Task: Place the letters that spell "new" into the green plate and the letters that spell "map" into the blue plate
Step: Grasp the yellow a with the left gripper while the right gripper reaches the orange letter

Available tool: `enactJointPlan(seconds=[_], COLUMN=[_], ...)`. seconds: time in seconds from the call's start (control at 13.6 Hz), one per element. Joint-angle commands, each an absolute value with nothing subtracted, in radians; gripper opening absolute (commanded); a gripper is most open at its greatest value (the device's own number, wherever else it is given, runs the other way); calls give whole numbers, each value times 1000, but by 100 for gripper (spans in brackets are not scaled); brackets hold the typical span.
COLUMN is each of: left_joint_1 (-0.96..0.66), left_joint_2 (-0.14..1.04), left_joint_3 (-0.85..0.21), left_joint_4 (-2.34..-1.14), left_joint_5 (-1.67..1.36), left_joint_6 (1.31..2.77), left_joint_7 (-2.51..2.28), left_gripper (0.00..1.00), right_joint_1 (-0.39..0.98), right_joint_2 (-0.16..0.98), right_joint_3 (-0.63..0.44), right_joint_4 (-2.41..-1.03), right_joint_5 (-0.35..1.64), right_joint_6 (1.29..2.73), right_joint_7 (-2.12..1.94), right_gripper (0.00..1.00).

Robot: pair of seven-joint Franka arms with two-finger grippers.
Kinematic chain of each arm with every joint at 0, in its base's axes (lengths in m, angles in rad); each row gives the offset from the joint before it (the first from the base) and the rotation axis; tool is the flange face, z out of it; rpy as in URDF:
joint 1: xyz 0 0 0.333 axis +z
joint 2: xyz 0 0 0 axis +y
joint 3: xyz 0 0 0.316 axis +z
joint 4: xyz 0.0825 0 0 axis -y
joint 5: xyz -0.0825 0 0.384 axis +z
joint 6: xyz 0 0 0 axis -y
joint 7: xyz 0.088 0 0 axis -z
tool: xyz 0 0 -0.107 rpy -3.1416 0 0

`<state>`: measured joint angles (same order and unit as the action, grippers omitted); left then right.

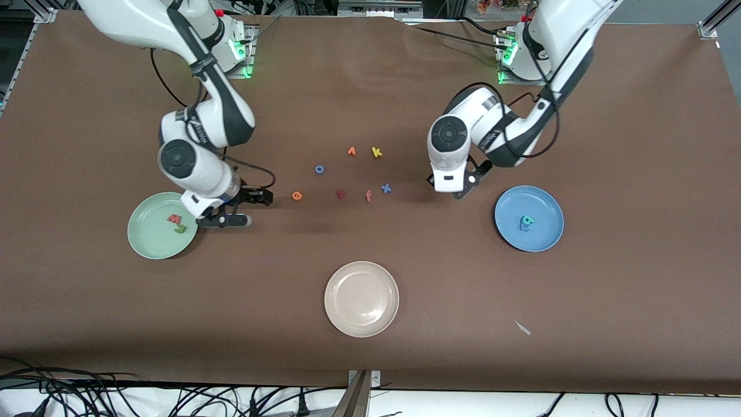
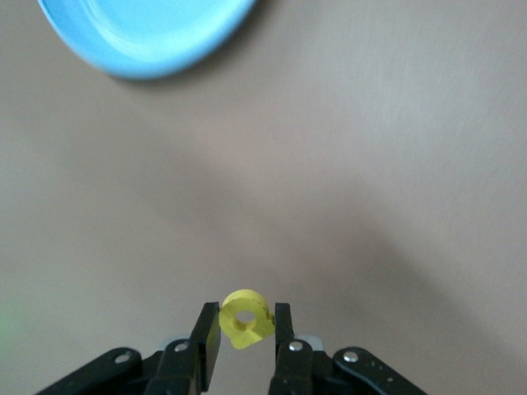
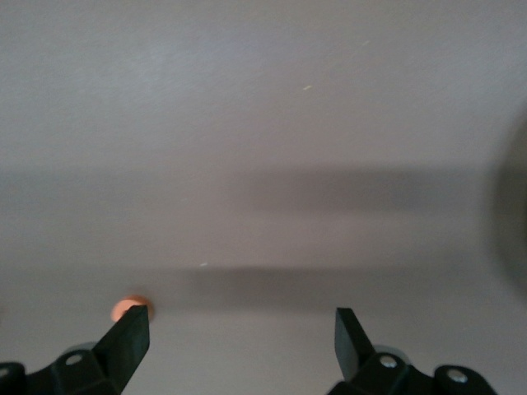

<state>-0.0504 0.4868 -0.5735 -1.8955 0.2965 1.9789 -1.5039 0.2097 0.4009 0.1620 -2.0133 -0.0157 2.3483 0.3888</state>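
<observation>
Front view
- Green plate (image 1: 151, 240): lower left of the frame; the pinkish-red w (image 1: 173, 219) and olive-green n (image 1: 180, 229) lie in it.
- Blue plate (image 1: 541, 202): right of centre; the teal a (image 1: 527, 220) lies on the blue m (image 1: 523, 227) inside.
- Beige plate (image 1: 362, 299): lower centre.
- Loose letters, mid-frame on the brown table (image 1: 370, 87): orange e (image 1: 297, 196), dark red z (image 1: 340, 194), orange f (image 1: 368, 196), blue x (image 1: 385, 187), blue o (image 1: 319, 169), yellow k (image 1: 376, 152), and an orange letter (image 1: 351, 151) I cannot read.
- Right gripper (image 1: 255, 200): low over the table, between the green plate and the orange e.
- Left gripper (image 1: 458, 194): over bare table, left of the blue plate and a little up-frame of it.

Left wrist view
- Left gripper (image 2: 245, 329): bottom centre, fingers clamped on the yellow p (image 2: 244, 318), its hole facing the camera.
- Blue plate (image 2: 148, 33): upper left corner.

Right wrist view
- Right gripper (image 3: 241, 333): bottom edge, fingers wide apart, gripping nothing.
- Orange e (image 3: 125, 309): lower left, half hidden by one finger (image 3: 128, 341).
</observation>
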Motion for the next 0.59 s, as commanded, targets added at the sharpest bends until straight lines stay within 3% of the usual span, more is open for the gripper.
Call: enactJointPlan(seconds=[0.0,0.52], left_joint_1=[15,219], left_joint_2=[482,498], left_joint_3=[-578,-566], left_joint_4=[-1798,-1753], left_joint_5=[325,353], left_joint_6=[1844,1851], left_joint_7=[-1269,-734], left_gripper=[5,7], right_joint_1=[261,333], right_joint_2=[399,451], right_joint_3=[160,160], right_joint_4=[-2016,-2057], right_joint_5=[-38,-40], right_joint_6=[2353,2519], right_joint_7=[513,664], right_gripper=[100,100])
